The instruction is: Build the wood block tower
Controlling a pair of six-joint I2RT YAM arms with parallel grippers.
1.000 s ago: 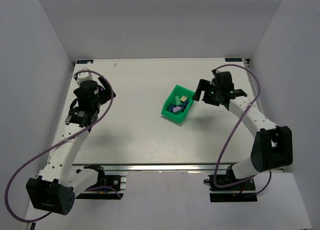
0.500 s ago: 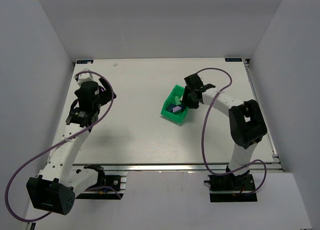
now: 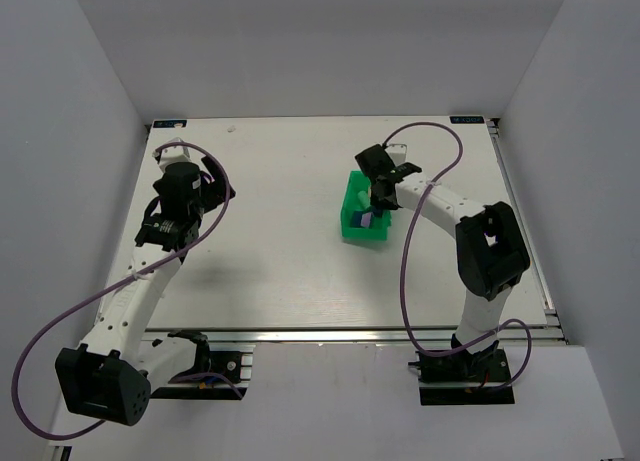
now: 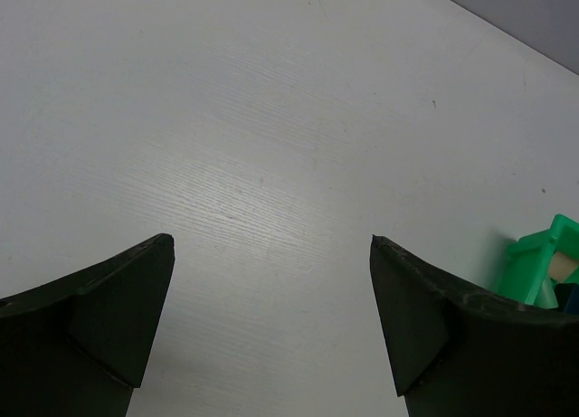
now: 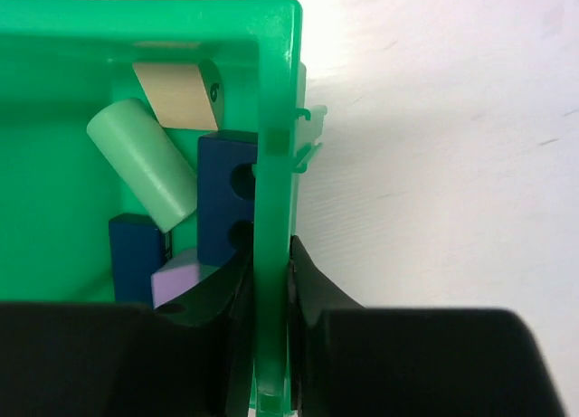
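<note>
The wood blocks lie loose in a bright green bin, with no tower standing. In the right wrist view I see a mint cylinder, a cream block, two dark blue blocks and a lilac block. My right gripper is shut on the bin's right wall, one finger inside and one outside. From above, the right gripper sits at the bin's right rim. My left gripper hangs open over bare table, far left of the bin.
The white table is walled in by grey panels on three sides. The right arm's purple cable arcs above the bin. The left gripper stays near the table's left edge.
My right gripper swung left to the bin and shut on its right wall. The bin has turned and shifted a little to the right. The left arm barely moved.
</note>
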